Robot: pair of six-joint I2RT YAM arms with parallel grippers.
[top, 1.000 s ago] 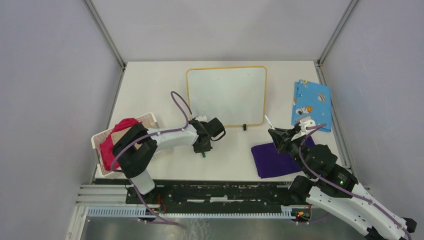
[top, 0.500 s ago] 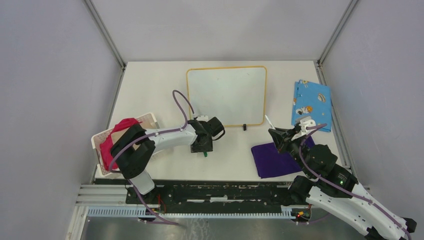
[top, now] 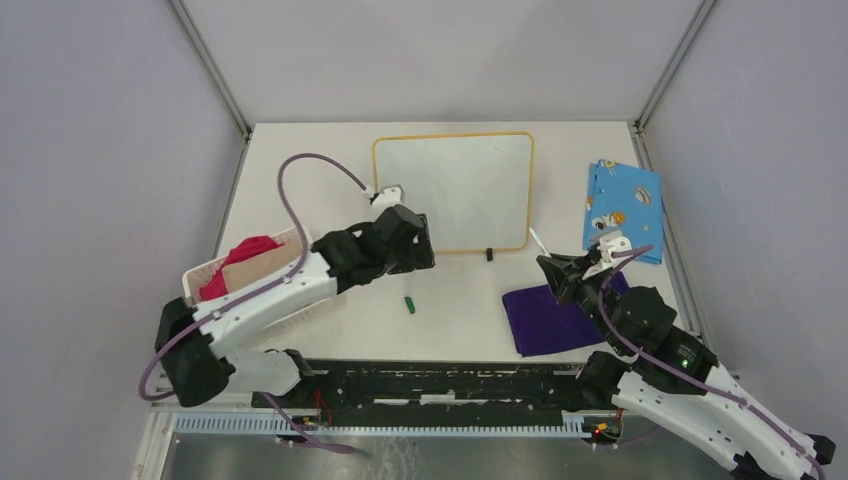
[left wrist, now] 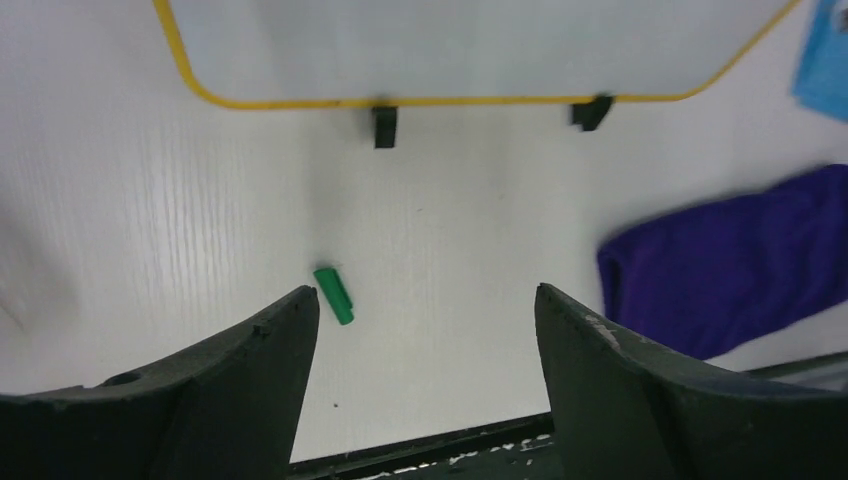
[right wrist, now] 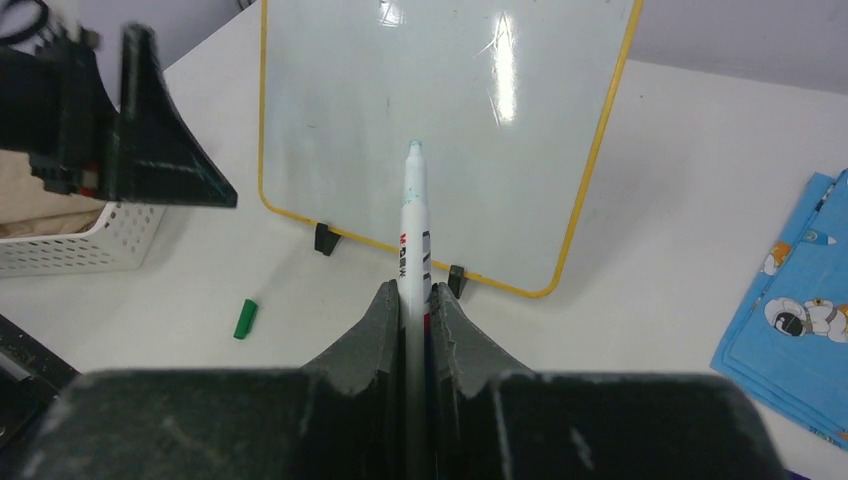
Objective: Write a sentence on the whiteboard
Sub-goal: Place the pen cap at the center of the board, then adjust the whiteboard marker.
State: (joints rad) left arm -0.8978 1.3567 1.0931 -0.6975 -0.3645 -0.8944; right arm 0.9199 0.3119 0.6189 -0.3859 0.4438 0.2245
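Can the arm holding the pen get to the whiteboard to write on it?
Probably yes. The right gripper holds the uncapped marker pointing at the whiteboard, with nothing between them; the left arm overhangs only one corner.

You're looking at a lab test cell: grey panel walls and aluminium posts enclose the white bench.

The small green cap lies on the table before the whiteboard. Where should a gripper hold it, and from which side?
Probably at the middle of the green cap, across its narrow width, coming straight down from above. It lies flat on the table, a short cylinder, so its two long sides are the easiest to pinch. Turn the jaws square to its slanted axis.
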